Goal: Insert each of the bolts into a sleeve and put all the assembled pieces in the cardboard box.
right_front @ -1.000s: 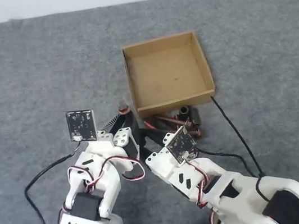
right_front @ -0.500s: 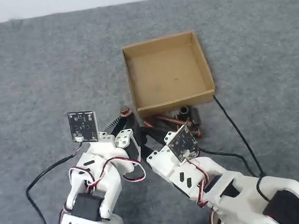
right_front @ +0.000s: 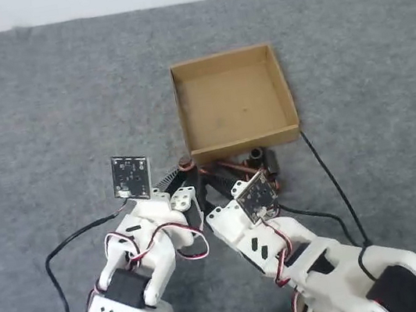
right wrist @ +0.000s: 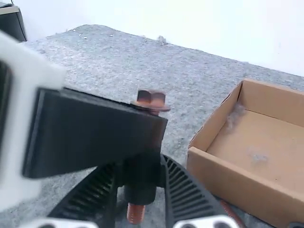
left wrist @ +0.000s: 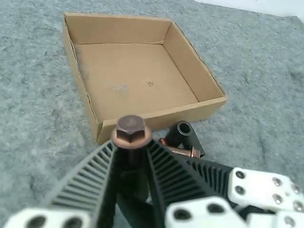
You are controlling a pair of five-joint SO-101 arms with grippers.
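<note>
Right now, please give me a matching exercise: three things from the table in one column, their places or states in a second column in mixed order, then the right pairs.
Things:
1. brown cardboard box
2. upright copper hex-head bolt
3. loose black cylindrical sleeve

Places or states:
A. lying on the grey carpet beside the box's wall
B. held in the left gripper
C. open and empty

Pairs: 1-C, 2-B, 3-A.

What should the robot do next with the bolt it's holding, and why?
Probably open the left gripper to let go of the bolt, while the right gripper keeps holding the sleeve. The copper hex-head bolt already sits through the black cylindrical sleeve, its tip poking out below.
</note>
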